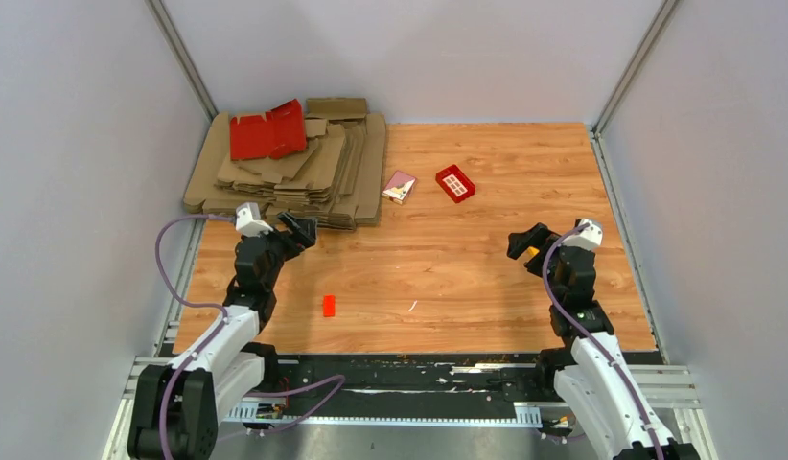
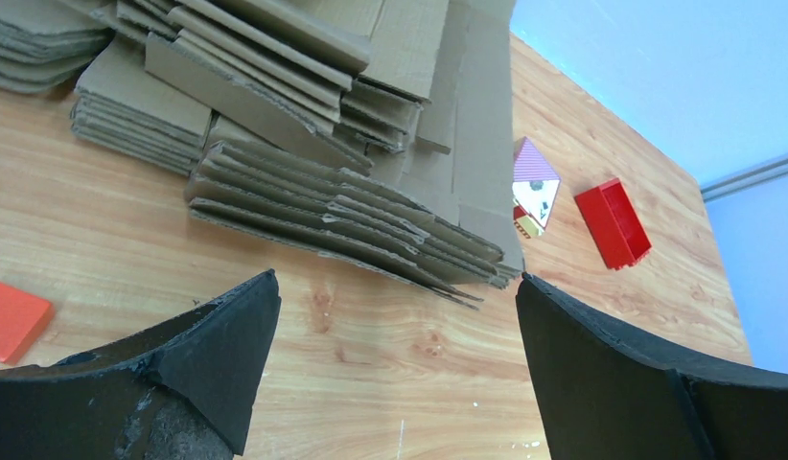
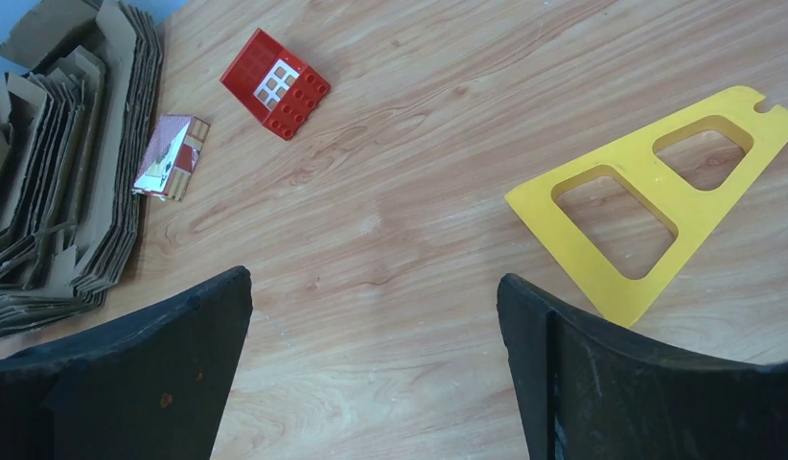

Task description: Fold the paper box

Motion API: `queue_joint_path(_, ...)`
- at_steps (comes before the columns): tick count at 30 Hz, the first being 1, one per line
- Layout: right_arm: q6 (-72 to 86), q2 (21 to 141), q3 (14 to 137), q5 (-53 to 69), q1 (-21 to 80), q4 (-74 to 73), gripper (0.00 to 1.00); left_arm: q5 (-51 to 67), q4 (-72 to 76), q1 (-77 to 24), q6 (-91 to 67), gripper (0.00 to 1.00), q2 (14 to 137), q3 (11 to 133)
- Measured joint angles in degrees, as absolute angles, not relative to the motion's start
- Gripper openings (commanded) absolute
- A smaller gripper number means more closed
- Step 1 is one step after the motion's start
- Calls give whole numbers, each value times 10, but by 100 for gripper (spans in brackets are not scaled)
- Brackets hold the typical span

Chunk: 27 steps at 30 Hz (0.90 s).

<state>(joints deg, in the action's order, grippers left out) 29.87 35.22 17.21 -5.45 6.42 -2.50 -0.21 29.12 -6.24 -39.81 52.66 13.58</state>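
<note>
Box (image 1: 267, 131) flat on cardboard pile (image 1: 313, 177); left gripper (image 1: 299, 230), right gripper (image 1: 524, 241) spread, empty.
Risked lifting brown sheets too, through a deep pinch.

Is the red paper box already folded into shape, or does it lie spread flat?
Spread, not folded: the paper box lies as an open, mostly flat sheet on the cardboard stack.

Black-and-white arms (image 1: 244, 283) (image 1: 574, 283) with purple cables (image 1: 162, 254)
</note>
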Motion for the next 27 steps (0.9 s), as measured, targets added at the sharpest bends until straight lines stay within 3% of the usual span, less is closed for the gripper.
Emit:
queue_joint_path(15, 266, 414, 173, 44, 64, 27, 98, 50, 307, -63, -409, 100, 608, 148)
queue_joint_path(23, 255, 555, 245, 127, 78, 37, 98, 77, 315, -90, -397, 100, 616, 159)
queue_joint_path(27, 236, 666, 339, 132, 131, 23, 88, 81, 310, -109, -381, 99, 615, 180)
